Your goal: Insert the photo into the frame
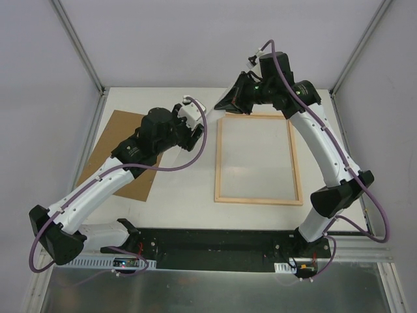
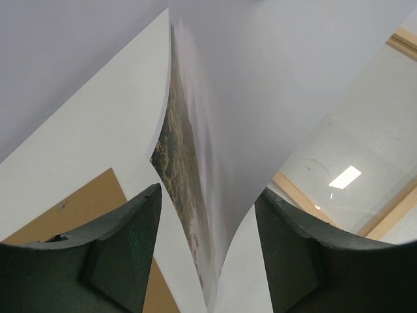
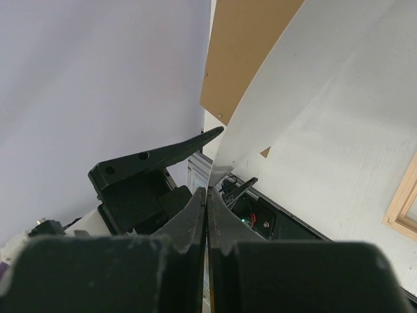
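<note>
The photo point(image 2: 179, 156) hangs on edge in the air between my two grippers, bowed; its cliff print faces left and its white reverse point(image 3: 313, 72) faces right. My right gripper point(image 3: 207, 190) is shut on the photo's edge, just beyond the frame's far left corner in the top view point(image 1: 221, 104). My left gripper point(image 2: 207, 192) is open, its fingers either side of the sheet and apart from it; in the top view point(image 1: 197, 127) it is left of the frame. The light wood frame point(image 1: 258, 199) lies flat on the table at centre right, its pane showing.
The plain brown backing board point(image 1: 114, 134) lies flat at the left, partly under my left arm. It also shows in the left wrist view point(image 2: 71, 208) and the right wrist view point(image 3: 247, 45). Walls and rails bound the table at the back and sides.
</note>
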Available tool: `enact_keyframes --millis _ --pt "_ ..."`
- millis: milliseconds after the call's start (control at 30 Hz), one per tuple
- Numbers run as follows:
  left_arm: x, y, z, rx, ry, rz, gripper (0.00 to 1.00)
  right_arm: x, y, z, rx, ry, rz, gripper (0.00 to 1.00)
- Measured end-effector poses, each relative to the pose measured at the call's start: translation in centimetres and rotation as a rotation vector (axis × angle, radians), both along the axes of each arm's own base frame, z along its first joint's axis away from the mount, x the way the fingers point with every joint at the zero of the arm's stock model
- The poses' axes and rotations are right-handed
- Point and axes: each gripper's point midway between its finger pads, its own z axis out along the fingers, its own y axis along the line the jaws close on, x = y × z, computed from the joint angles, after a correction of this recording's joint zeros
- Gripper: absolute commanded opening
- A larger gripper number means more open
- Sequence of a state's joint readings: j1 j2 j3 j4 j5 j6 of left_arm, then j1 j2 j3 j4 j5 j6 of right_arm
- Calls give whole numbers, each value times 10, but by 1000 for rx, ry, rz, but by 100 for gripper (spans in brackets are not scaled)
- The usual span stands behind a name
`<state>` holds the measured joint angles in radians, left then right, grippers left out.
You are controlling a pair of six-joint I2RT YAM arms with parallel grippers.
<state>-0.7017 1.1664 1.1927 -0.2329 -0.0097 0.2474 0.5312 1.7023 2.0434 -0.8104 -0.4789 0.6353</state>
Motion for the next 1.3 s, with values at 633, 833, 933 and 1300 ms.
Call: enact_keyframes --millis 633,833,933,1300 --pt "3 -12 -14 -59 -10 -1 37 -10 -11 17 26 -14 -5 1" --pt "2 -18 -16 -81 -13 -8 0 -14 -14 23 36 -22 -3 11" --pt "3 -21 -10 -100 -30 -9 0 -14 -16 25 41 -21 -9 58" --pt "7 -26 25 -195 -34 40 0 10 -128 34 -203 -213 -309 96"
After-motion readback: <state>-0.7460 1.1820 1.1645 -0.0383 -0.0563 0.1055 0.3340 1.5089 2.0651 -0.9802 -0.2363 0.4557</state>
